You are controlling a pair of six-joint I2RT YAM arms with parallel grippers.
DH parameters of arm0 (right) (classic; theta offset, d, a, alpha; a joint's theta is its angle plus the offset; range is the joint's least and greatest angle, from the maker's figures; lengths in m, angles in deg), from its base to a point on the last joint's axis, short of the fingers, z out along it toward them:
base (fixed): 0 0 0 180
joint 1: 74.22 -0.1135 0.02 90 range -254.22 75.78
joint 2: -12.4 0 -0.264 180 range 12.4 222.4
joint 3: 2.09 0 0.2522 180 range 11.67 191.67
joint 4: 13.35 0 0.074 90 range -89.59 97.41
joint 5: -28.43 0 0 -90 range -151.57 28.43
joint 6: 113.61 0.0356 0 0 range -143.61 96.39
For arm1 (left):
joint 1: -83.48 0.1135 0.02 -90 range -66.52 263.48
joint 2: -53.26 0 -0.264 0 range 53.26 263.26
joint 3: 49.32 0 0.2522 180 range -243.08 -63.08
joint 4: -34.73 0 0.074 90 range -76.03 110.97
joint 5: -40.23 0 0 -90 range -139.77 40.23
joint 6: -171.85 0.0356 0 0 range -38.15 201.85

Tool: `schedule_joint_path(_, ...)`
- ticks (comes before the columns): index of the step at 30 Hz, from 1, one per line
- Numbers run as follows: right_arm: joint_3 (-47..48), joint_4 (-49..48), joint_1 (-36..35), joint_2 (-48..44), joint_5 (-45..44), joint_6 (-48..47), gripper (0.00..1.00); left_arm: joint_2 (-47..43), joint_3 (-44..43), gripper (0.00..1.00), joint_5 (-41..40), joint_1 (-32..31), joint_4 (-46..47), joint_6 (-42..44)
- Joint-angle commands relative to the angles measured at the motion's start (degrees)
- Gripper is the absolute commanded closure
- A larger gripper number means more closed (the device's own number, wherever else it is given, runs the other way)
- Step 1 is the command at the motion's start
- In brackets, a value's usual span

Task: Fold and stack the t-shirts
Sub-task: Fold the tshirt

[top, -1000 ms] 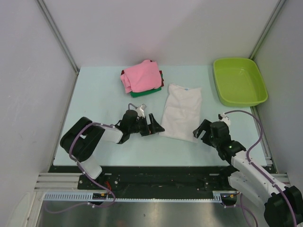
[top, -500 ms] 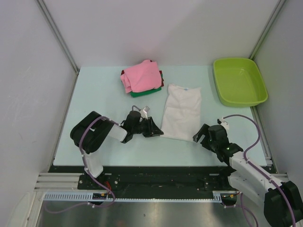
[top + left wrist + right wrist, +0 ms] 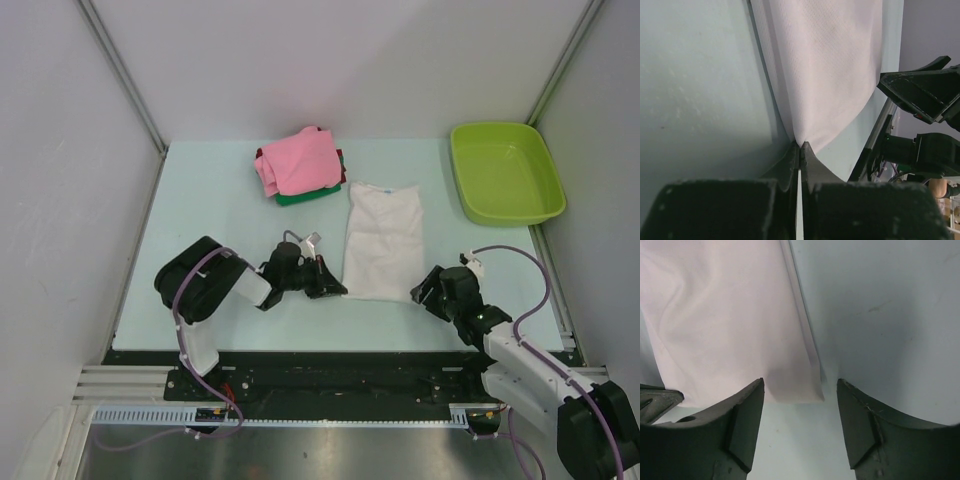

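A white t-shirt (image 3: 382, 240) lies flat in the middle of the table, its blue neck label at the far end. My left gripper (image 3: 331, 289) is shut on the shirt's near left corner; in the left wrist view the cloth (image 3: 825, 65) runs into the closed gripper (image 3: 800, 146). My right gripper (image 3: 424, 291) is at the near right corner, open. In the right wrist view that corner of the shirt (image 3: 740, 315) lies just beyond and between the spread gripper (image 3: 800, 387). A pink shirt (image 3: 300, 160) tops a pile with dark red (image 3: 342, 160) and green (image 3: 298, 198) edges showing.
A lime-green plastic tub (image 3: 505, 172) stands at the far right corner. White walls close in the table (image 3: 200, 220) on the left, back and right. The right arm's dark body (image 3: 925, 95) shows in the left wrist view beyond the shirt.
My left gripper slid right to the shirt's near left corner and closed on it. My right gripper moved in on the near right corner and its jaws narrowed.
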Motion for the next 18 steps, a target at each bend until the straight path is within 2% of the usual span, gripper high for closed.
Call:
schedule_joint_path(1,-1.1,-1.4,-0.3,1.2,0.1,1.9,0.46,-0.5,4.3,1.0,-0.9,-1.5,-2.6,-0.7)
schedule_joint_path(4,-1.7,-1.4,-0.6,1.4,0.8,2.4,0.61,-1.2,5.6,1.0,-1.3,-1.8,-1.2,-1.5)
schedule_joint_path(6,-2.3,-1.3,-0.6,1.1,0.8,2.8,0.63,-1.6,6.2,1.0,-1.5,-1.8,0.0,-1.9)
schedule_joint_path(8,-2.8,-1.6,-0.7,0.6,1.3,3.2,0.7,-2.2,6.9,1.0,-1.5,-2.0,0.6,-2.2)
schedule_joint_path(9,-3.2,-1.7,-0.7,0.5,1.3,3.7,0.76,-2.3,7.5,1.0,-1.4,-2.3,1.0,-2.4)
schedule_joint_path(10,-3.3,-1.5,-0.7,0.5,1.3,3.8,0.94,-2.5,7.9,1.0,-1.4,-2.5,1.7,-3.0)
schedule_joint_path(11,-3.3,-1.3,-0.8,0.4,1.2,3.8,1.0,-3.0,8.4,1.0,-1.5,-2.5,3.1,-3.4)
schedule_joint_path(18,-3.0,5.5,-6.2,-5.1,-0.3,5.4,1.0,-8.0,14.5,1.0,-4.3,-6.8,6.5,-6.2)
